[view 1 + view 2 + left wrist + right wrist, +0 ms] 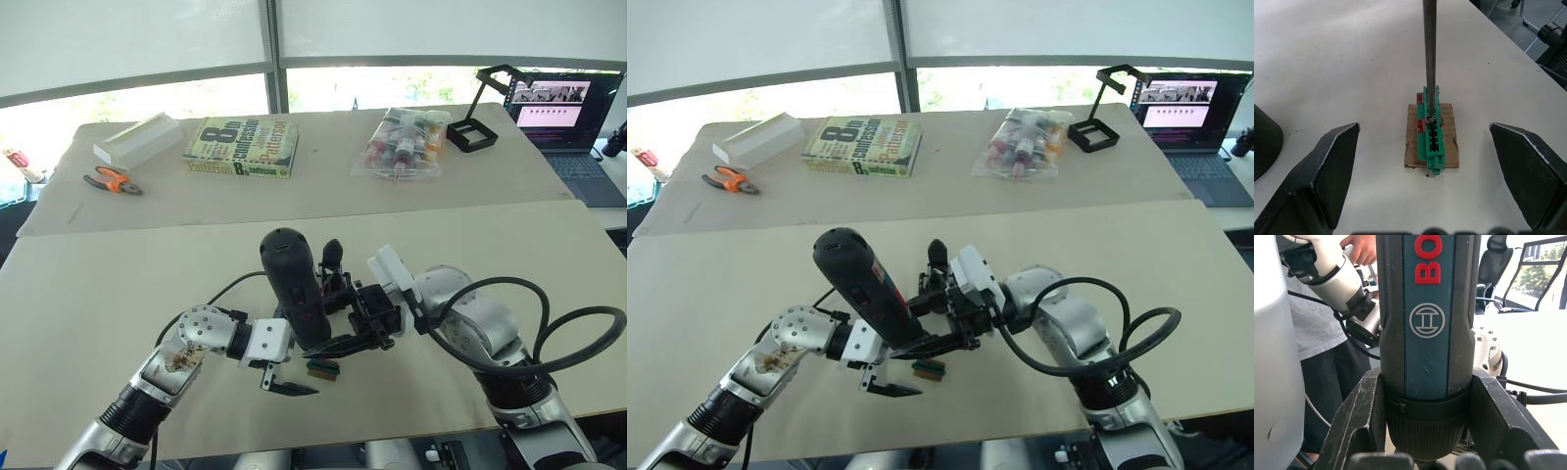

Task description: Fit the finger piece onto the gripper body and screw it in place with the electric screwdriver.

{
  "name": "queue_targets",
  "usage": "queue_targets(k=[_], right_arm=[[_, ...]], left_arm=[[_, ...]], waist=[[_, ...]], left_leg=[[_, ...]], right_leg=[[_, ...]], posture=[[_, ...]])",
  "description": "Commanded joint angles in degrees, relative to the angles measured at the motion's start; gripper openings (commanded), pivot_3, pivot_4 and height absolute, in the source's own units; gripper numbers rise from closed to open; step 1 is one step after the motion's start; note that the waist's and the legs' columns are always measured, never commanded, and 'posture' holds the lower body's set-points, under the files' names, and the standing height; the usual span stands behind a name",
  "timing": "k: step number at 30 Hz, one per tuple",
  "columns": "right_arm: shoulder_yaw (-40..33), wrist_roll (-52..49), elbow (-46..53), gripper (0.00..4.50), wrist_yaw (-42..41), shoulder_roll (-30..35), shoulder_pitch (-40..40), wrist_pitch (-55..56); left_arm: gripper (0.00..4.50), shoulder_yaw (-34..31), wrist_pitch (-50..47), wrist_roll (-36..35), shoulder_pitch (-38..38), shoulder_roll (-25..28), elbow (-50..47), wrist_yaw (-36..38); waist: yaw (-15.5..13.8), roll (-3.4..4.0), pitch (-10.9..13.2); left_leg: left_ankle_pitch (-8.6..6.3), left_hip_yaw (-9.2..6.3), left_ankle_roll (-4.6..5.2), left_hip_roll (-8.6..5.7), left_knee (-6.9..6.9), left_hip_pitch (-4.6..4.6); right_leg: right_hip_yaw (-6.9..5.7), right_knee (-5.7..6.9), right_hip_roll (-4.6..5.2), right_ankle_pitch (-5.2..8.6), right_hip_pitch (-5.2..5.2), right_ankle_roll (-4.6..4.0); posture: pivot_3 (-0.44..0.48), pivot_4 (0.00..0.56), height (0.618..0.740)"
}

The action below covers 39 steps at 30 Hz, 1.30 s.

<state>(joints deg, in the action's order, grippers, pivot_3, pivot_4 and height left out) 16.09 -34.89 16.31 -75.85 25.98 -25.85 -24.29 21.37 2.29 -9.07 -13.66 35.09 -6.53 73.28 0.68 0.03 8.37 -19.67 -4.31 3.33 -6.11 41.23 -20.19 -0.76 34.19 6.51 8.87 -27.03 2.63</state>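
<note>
My right gripper (1427, 431) is shut on the electric screwdriver (294, 289), a thick black cylinder with a dark teal strip bearing red letters, held nearly upright over the near table. Its thin metal bit (1430, 58) comes down onto a screw in a small green-and-brown block (1431, 137). My left gripper (312, 372) is open, its fingers (1327, 166) spread wide either side of that block without touching it. Just behind the screwdriver a black pointed part, one finger of my right gripper, sticks up, mostly hidden. The finger piece is out of view.
On the far table lie orange pliers (113, 180), a white box (137, 140), a book (243, 147), a bag of small bottles (402, 142) and a black stand (470, 132). A laptop (573, 127) sits far right. A person (1327, 347) stands behind in the right wrist view.
</note>
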Motion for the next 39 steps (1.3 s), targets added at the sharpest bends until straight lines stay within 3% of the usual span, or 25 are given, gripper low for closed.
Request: queue_targets(k=[1,39], right_arm=[[-1.53,-1.97,1.48,1.89,-0.26,-0.33,-1.27,0.13],[-2.17,-3.82,5.22,1.89,-0.17,2.61,-0.03,-1.54]], left_arm=[[4.5,-0.17,0.2,-0.45,-0.79,0.04,-0.85,0.12],[4.5,-0.16,1.44,-0.26,-1.69,-0.09,0.49,0.15]], waist=[[0.0,0.0,0.0],[0.0,0.0,0.0]], left_leg=[[0.0,0.0,0.0,0.0,0.0,0.0],[0.0,0.0,0.0,0.0,0.0,0.0]], right_leg=[[0.0,0.0,0.0,0.0,0.0,0.0],[0.01,-0.01,0.01,0.0,0.0,0.0]], posture=[[0.0,0.15,0.74],[0.0,0.15,0.74]])
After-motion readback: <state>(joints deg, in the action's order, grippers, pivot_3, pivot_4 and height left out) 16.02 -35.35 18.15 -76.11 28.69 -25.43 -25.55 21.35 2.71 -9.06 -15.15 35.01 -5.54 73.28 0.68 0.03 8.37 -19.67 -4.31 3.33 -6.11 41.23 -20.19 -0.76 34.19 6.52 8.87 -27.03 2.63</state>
